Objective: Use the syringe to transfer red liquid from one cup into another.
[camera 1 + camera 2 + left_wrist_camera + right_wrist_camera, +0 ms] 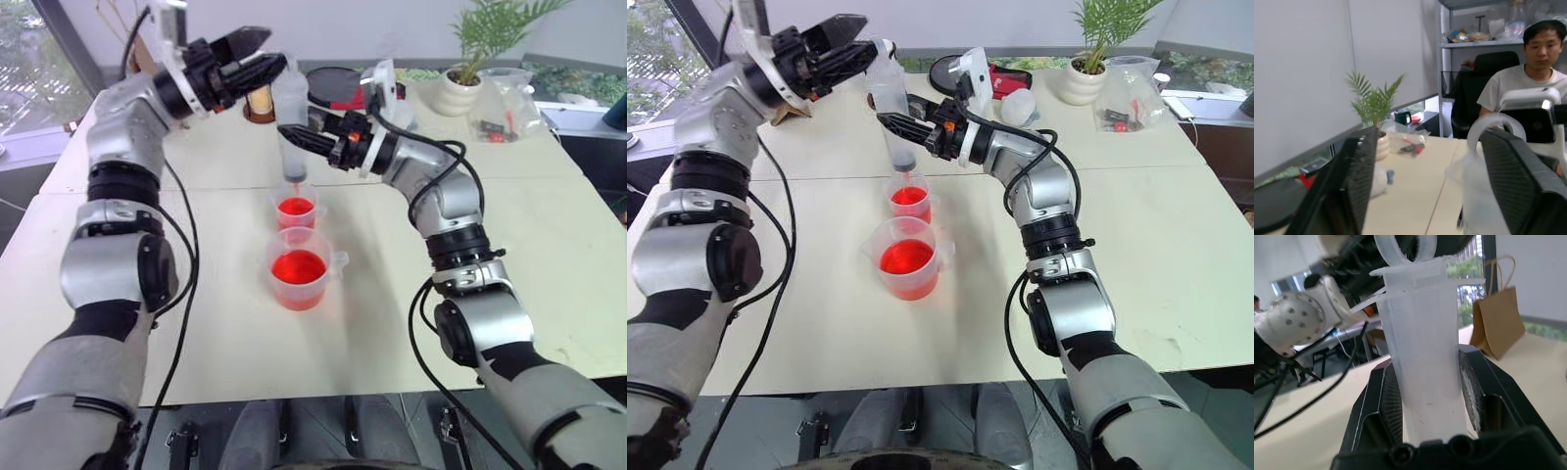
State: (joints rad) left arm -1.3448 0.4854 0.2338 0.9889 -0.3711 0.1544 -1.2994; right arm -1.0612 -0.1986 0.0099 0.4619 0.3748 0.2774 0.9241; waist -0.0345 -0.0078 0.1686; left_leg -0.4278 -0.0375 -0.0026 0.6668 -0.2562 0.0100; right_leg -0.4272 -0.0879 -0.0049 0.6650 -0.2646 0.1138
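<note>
Translucent plastic near the frame's top centre: we see the syringe upright, its barrel clamped between the right gripper fingers, its tip just above the smaller cup of red liquid. The left gripper, upper left, has its jaws apart around the plunger ring, seemingly not touching. The larger cup sits just below, mid-frame.

The right hand hides the syringe barrel's middle.
</note>
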